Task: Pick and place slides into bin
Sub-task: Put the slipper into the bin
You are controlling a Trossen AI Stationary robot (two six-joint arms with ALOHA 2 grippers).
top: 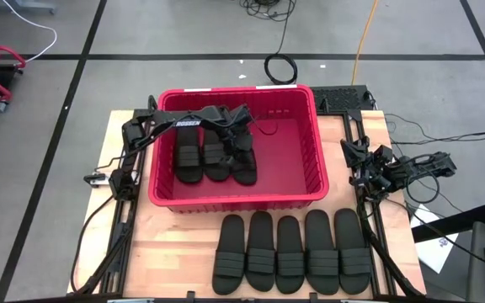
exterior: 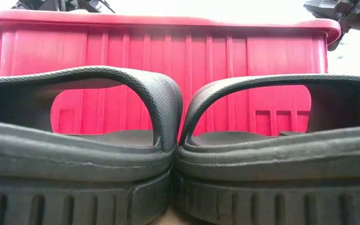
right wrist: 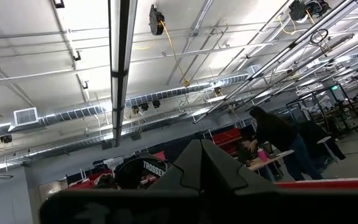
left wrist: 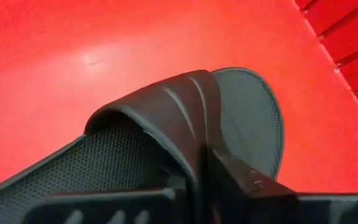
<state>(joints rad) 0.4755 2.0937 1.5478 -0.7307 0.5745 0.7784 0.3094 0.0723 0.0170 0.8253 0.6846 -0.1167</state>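
Observation:
The red bin [top: 322, 168] stands mid-table, and its near wall shows in the low view [exterior: 167, 62]. Two black slides [top: 202, 156] lie side by side on its floor. My left gripper [top: 241, 139] reaches into the bin from the left and is shut on a third slide [top: 244, 164] beside them, seen close in the left wrist view [left wrist: 166, 118]. Several more slides [top: 291, 252] lie soles down in a row on the table in front of the bin. My right gripper [top: 354, 154] waits shut at the table's right edge, pointing up. My left gripper holds the third slide by its ribbed strap [left wrist: 188, 134], one finger [left wrist: 235, 180] outside the strap and the other under it. The fingers come from above, slanting down into the bin. The slide sits slightly askew beside the other two. I cannot tell whether it rests on the floor.
The right half of the bin's floor [top: 289, 151] is bare red. Two of the row's slides [exterior: 80, 156] fill the low view in front of the bin. Cables [top: 280, 67] lie on the floor beyond the table. A person stands at a table in the room behind [right wrist: 272, 134].

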